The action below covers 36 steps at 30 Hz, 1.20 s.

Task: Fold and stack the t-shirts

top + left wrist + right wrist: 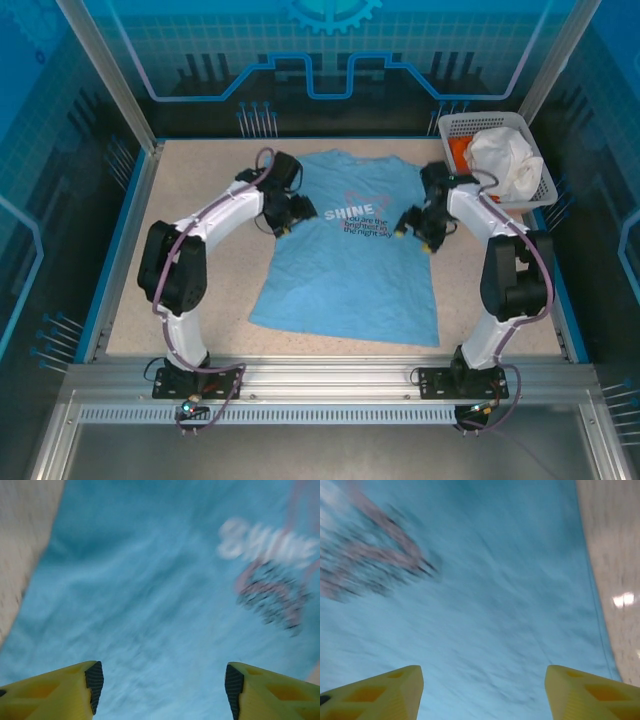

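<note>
We are starting the fold of the light blue t-shirt (345,275), spread flat on the counter (190,168) beneath the left gripper (292,213) and right gripper (418,226). The 2 hover over its chest with jaws apart, holding nothing (the wrist views are blurred, but the gap shows clearly). Next, we judge, each must reach the cloth edge on its outer side and pinch it cleanly.

The speckled beige table (190,320), edged in blue, carries a light blue t-shirt (345,270) spread flat at its middle, collar toward the far side. A white lattice basket (478,118) sits at its far right corner.
</note>
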Each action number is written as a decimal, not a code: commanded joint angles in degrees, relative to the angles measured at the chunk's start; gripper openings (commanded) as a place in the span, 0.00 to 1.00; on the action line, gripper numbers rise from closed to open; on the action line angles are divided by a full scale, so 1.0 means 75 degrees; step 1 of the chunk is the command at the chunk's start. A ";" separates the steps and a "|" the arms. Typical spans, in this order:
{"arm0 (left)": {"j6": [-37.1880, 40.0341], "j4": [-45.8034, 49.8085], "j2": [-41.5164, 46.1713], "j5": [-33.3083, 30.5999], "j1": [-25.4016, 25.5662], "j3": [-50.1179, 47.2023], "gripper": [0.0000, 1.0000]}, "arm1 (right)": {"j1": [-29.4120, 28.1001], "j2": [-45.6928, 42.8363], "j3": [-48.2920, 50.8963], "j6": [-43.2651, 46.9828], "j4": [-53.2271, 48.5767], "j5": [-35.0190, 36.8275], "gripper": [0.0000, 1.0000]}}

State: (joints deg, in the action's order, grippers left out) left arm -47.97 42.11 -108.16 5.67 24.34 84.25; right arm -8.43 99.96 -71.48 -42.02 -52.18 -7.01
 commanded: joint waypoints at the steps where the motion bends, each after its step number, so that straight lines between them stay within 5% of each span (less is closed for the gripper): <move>1: -0.0683 -0.0307 -0.0018 0.0392 0.0216 -0.0906 0.62 | -0.0226 -0.0645 0.0916 0.0292 0.0484 -0.0611 0.66; 9: -0.1245 -0.0400 -0.0169 -0.0040 0.0143 -0.2235 0.63 | -0.0670 -0.0013 0.1866 0.0354 0.0999 -0.1054 0.68; 23: -0.0727 -0.0645 0.0262 -0.0585 -0.1360 -0.2960 0.65 | -0.2055 0.1753 0.1136 -0.2016 0.1748 -0.2213 0.70; 36: 0.0603 -0.0628 -0.0790 -0.0425 -0.2856 -0.0680 0.70 | -0.3823 0.3609 -0.1433 -0.5683 0.2710 -0.2845 0.77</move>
State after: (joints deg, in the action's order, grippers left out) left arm -46.76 36.97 -112.09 3.81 4.38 75.92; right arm -34.35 120.25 -80.66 -76.69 -40.12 -30.76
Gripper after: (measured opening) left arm 0.696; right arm 0.765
